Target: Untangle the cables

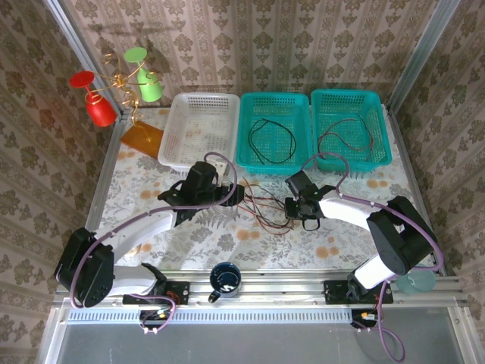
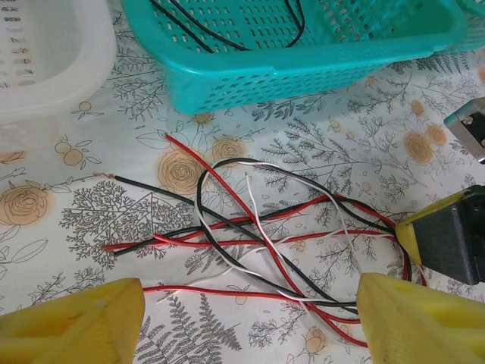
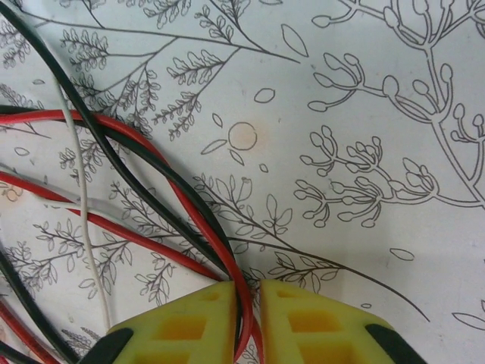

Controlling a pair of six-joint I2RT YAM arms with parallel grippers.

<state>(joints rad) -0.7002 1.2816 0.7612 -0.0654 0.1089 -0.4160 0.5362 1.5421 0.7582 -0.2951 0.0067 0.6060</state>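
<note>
Top camera: you've got the cables (image 1: 261,206) lying in a loose red, black and white tangle on the floral desk (image 1: 250,246), between your two arms. Your left pincer (image 1: 233,194) sits at the tangle's left edge and your right pincer (image 1: 301,216) at its right edge. Behind them stand a white basket (image 1: 198,129) and two teal baskets (image 1: 274,129), each teal one holding a thin wire loop.

Left wrist camera: your left pincer's yellow fingers (image 2: 76,322) stand wide apart, gripping nothing. The tangle spreads across the desk just ahead of them, in front of a teal basket.

Right wrist camera: your right pincer's fingers (image 3: 189,326) are closed almost together. A red strand is pinched in the gap with a black one running in beside it, and the other strands curve off to the left.
</note>
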